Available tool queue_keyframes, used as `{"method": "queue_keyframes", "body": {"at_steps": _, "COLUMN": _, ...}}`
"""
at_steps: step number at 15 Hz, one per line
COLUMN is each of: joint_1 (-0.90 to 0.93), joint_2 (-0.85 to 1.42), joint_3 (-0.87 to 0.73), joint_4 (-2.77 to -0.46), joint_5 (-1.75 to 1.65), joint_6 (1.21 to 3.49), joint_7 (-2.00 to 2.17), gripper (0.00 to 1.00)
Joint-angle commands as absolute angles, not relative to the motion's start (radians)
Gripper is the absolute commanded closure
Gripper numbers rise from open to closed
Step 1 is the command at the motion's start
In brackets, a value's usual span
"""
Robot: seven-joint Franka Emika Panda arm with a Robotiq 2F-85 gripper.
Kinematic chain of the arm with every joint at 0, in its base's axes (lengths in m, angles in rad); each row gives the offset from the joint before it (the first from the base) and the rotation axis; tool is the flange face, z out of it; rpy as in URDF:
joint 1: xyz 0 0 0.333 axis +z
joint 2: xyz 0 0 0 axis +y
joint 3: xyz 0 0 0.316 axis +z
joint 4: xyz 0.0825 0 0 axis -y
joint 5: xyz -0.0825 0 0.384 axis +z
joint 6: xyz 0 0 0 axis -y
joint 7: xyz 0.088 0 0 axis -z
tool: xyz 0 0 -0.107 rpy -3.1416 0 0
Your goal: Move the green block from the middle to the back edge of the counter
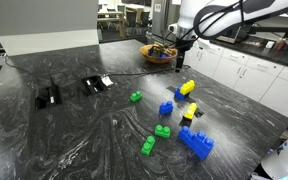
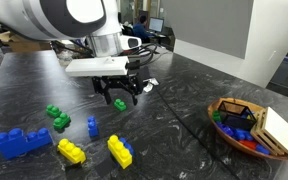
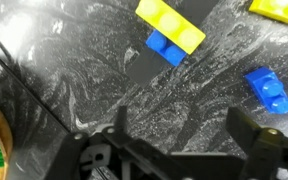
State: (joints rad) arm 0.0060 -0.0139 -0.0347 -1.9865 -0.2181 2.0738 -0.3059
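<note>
The small green block [image 1: 136,97] sits on the dark veined counter [image 1: 64,140] near its middle. In an exterior view it shows just below my fingers [image 2: 119,103]. My gripper [image 1: 181,43] hangs above the counter near the basket, apart from the block, open and empty [image 2: 118,90]. In the wrist view the gripper [image 3: 184,125] has its fingers spread with only bare counter between them. The green block is out of the wrist view.
A wooden basket [image 1: 159,52] of toys stands by the gripper [image 2: 249,125]. Two other green bricks [image 1: 156,138], blue bricks [image 1: 196,143], [image 3: 269,88] and yellow-on-blue bricks [image 1: 187,90], [image 3: 169,30] lie scattered. Black devices [image 1: 49,97] with a cable lie on the counter.
</note>
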Motion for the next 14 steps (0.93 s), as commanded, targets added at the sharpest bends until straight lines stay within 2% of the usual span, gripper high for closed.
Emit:
{"method": "queue_keyframes", "body": {"at_steps": 1, "joint_1": 0.021, "joint_2": 0.089, "joint_3": -0.002, "joint_4": -1.883, "joint_5": -0.166, "joint_6": 2.152, "joint_7": -0.454, "gripper": 0.0}}
{"method": "queue_keyframes", "body": {"at_steps": 7, "joint_1": 0.048, "joint_2": 0.324, "joint_3": 0.102, "joint_4": -1.604, "joint_5": -0.121, "joint_6": 2.084, "joint_7": -0.71, "gripper": 0.0}}
{"method": "queue_keyframes", "body": {"at_steps": 12, "joint_1": 0.037, "joint_2": 0.499, "joint_3": 0.143, "joint_4": -1.371, "joint_5": -0.107, "joint_6": 1.939, "joint_7": -0.96, "gripper": 0.0}}
{"method": "queue_keyframes", "body": {"at_steps": 13, "joint_1": 0.054, "joint_2": 0.445, "joint_3": 0.123, "joint_4": -1.47, "joint_5": -0.12, "joint_6": 2.027, "joint_7": -0.866, "gripper": 0.0}}
{"method": "queue_keyframes", "body": {"at_steps": 14, "joint_1": 0.053, "joint_2": 0.464, "joint_3": 0.123, "joint_4": -1.448, "joint_5": -0.12, "joint_6": 2.017, "joint_7": -0.878, "gripper": 0.0}}
